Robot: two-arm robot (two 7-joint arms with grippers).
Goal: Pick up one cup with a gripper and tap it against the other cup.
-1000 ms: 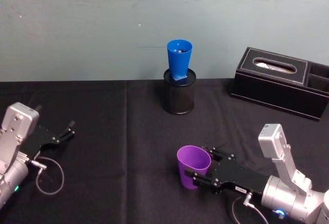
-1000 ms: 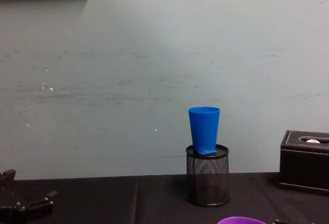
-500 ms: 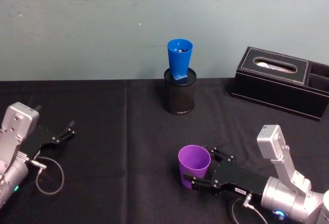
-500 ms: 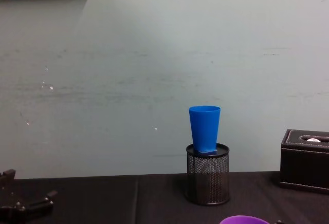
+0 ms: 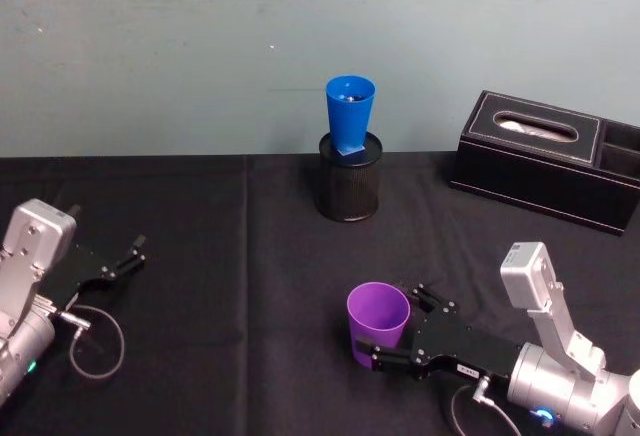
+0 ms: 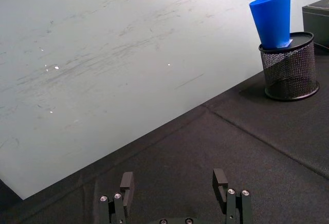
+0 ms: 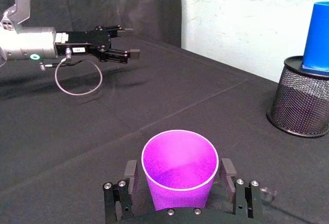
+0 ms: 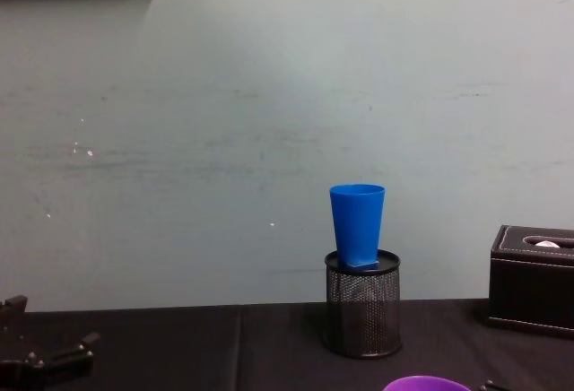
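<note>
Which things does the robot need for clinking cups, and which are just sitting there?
Needed: purple cup, standing between the right pincer's fingers; blue cup, standing on the mesh pot.

Just there: mesh pot, black box, left pincer, open, parked at left.

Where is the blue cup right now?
The blue cup sits upright on the black mesh pen holder at the table's far edge by the wall, left of the black tissue box.

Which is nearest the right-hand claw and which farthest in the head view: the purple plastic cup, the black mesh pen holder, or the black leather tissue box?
1. Purple plastic cup, between the right gripper's fingers.
2. Black mesh pen holder, straight behind, by the wall.
3. Black leather tissue box, back right; close to the holder's distance, so that order is uncertain.
</note>
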